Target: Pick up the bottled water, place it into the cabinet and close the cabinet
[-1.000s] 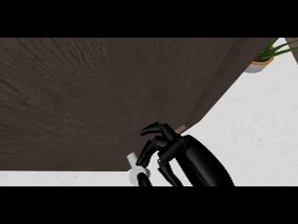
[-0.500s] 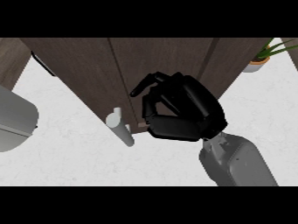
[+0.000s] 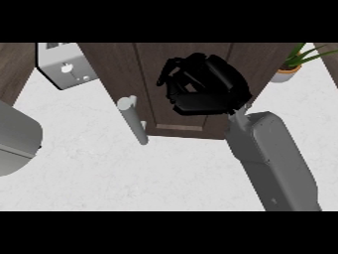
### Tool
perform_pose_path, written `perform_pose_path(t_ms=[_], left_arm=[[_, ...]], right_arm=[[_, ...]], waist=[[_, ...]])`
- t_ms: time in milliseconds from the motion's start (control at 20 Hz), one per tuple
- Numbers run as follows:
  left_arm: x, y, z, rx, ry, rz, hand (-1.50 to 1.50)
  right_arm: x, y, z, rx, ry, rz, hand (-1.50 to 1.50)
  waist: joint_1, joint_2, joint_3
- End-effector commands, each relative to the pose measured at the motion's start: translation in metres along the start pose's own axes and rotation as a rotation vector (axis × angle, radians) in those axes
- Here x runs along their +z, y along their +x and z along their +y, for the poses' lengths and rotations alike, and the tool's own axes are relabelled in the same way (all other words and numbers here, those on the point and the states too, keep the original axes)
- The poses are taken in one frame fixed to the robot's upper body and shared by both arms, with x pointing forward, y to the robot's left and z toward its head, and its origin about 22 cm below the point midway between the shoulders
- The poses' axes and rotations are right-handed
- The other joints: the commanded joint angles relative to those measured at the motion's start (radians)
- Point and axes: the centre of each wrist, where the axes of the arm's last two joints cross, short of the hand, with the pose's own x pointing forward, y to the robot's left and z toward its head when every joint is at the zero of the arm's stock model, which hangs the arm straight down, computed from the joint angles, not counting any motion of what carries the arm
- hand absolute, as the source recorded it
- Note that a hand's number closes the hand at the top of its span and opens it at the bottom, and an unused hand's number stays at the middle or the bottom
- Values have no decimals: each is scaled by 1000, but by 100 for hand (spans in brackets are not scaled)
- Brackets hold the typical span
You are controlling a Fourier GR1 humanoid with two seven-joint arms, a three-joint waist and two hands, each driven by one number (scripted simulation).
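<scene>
Presently: cabinet [image 3: 110, 79] door looks closed, its handle [image 3: 135, 119] free; right hand [image 3: 200, 87] before the door, fingers curled on nothing visible; bottled water unseen, presumably inside; left hand out of view; task judged all but complete.

"How many hands?"
"One black right hand [image 3: 204, 89], at twelve o'clock, on one grey forearm [image 3: 274, 158]."
"Cabinets?"
"One dark brown wooden cabinet [image 3: 120, 59], with one silver cylindrical bar handle [image 3: 133, 119]."
"And the rest?"
"One green potted plant [image 3: 294, 62] at two o'clock, one silver boxy appliance [image 3: 62, 67] at ten, one large grey rounded object [image 3: 3, 134] at nine."
</scene>
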Motion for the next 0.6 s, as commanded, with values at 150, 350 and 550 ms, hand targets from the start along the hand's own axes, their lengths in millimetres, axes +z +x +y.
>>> perform_pose_path(t_ms=[150,350,550], left_arm=[[-4,-1,-5,4,-16,1,-150],[0,2,1,35,-24,12,-150],[-8,4,-6,24,-38,26,-150]], right_arm=[[-45,10,-12,26,-1,21,150],[-45,6,-18,-3,-3,17,150],[-52,9,-4,-48,74,20,150]], waist=[[13,18,-4],[19,18,-5],[22,22,-4]])
